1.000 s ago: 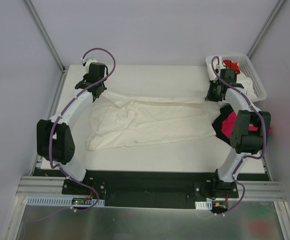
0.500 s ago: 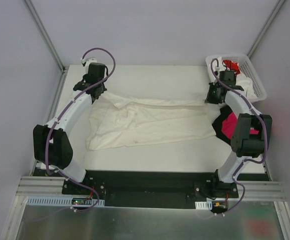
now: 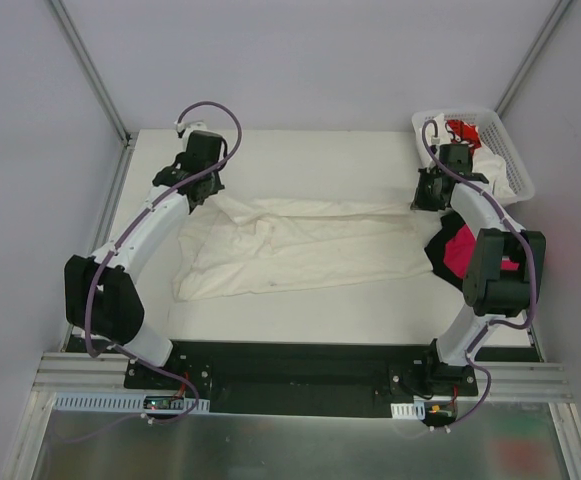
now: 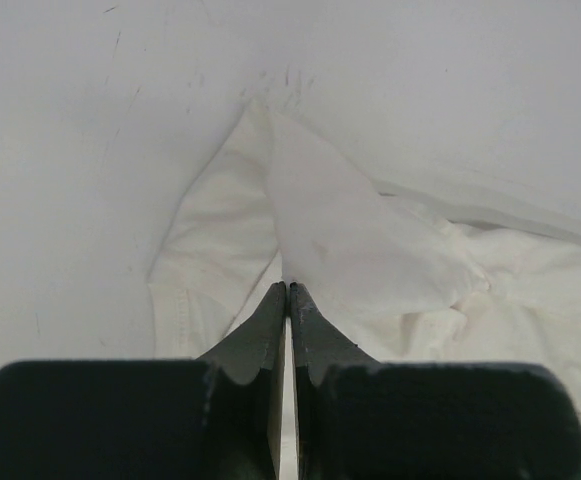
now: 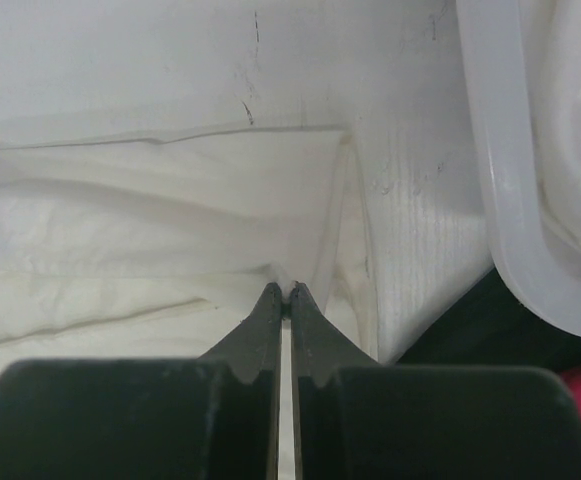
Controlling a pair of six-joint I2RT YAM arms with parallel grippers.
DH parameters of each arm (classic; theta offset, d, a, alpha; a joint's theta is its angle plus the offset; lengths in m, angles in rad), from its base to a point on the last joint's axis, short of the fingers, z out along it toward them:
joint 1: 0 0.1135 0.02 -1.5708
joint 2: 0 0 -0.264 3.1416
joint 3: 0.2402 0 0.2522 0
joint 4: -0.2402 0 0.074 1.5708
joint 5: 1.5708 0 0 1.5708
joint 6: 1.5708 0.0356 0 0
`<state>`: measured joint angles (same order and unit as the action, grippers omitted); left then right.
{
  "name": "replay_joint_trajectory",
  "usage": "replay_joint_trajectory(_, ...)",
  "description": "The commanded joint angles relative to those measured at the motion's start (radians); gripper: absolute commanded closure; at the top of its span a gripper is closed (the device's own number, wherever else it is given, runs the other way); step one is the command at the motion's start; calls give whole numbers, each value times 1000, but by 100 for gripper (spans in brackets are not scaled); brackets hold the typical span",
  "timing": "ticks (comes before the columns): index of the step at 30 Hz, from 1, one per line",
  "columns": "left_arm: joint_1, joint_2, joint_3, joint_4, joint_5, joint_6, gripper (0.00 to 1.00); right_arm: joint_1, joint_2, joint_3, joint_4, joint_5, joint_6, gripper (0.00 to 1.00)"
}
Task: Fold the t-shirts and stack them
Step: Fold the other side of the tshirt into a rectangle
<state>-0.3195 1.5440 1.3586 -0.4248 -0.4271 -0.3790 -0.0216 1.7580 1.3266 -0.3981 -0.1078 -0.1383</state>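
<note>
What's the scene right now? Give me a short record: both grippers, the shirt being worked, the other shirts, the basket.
left gripper: shut, pinching the far left end of the cream t-shirt
right gripper: shut, pinching its far right corner
cream t-shirt: spread on the table, wrinkled, not folded
pink t-shirt: lying on black t-shirt, table's right edge
basket: far right corner, holds red-printed t-shirt

The right arm (image 3: 500,270) hides part of the magenta-pink t-shirt (image 3: 457,252).
</note>
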Motion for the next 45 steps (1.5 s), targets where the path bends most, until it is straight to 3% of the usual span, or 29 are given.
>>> replay_joint_trajectory(1, -19, -56, -13, -43, -2, -14, 100, 6, -57, -10, -7, 30, 5, 99)
replay_joint_trajectory(45, -50, -228, -92, -183, 17, -26, 100, 6, -75, -40, -36, 86, 2, 99)
